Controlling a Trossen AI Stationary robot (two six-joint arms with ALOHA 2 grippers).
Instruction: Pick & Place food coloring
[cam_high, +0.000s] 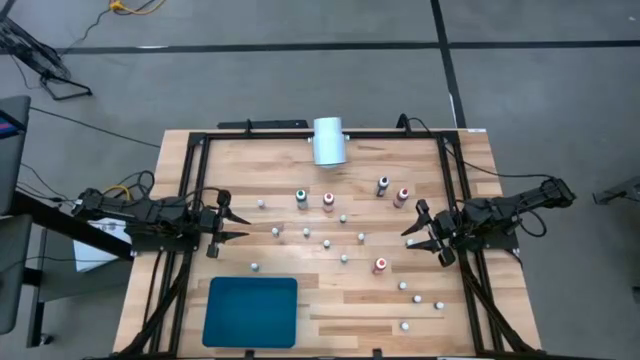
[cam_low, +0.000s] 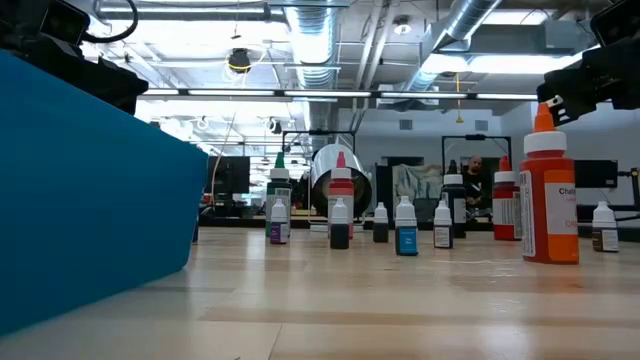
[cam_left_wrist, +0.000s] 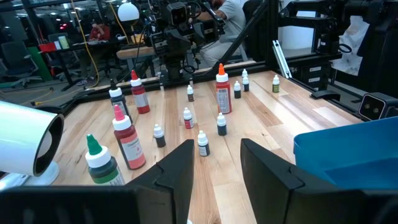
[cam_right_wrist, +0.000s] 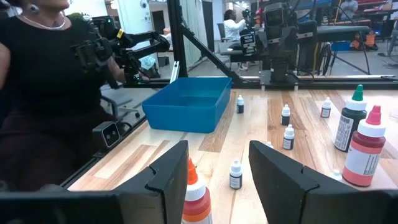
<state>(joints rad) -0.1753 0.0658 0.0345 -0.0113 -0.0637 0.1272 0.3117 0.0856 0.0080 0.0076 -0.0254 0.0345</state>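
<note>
Both grippers hang with their fingers parted and nothing between them: the left gripper (cam_high: 232, 222) sits at the table's left edge, the right gripper (cam_high: 417, 226) at its right edge, each pointing inward over the wood and touching no bottle. The food coloring (cam_high: 344, 258) stands scattered across the middle and right of the table (cam_high: 270, 165), a loose field of tiny white-capped bottles with a few taller ones among them: a green-capped bottle (cam_high: 301, 197), two red ones (cam_high: 328, 201), a dark one (cam_high: 382, 185) and an orange one (cam_high: 380, 265) (this last stands nearest the right gripper, just ahead of its fingers in the right wrist view). The blue tray (cam_high: 251, 311) lies near the front-left corner, apart from every bottle, with bare wood between it and the left gripper. A white cylinder (cam_high: 329, 141) lies on its side at the far edge. A black frame runs round the table's rim. The surface is pale butcher-block wood; beyond it is grey floor with cables, and a person in dark clothing (cam_right_wrist: 43, 93) sits beside the table.
</note>
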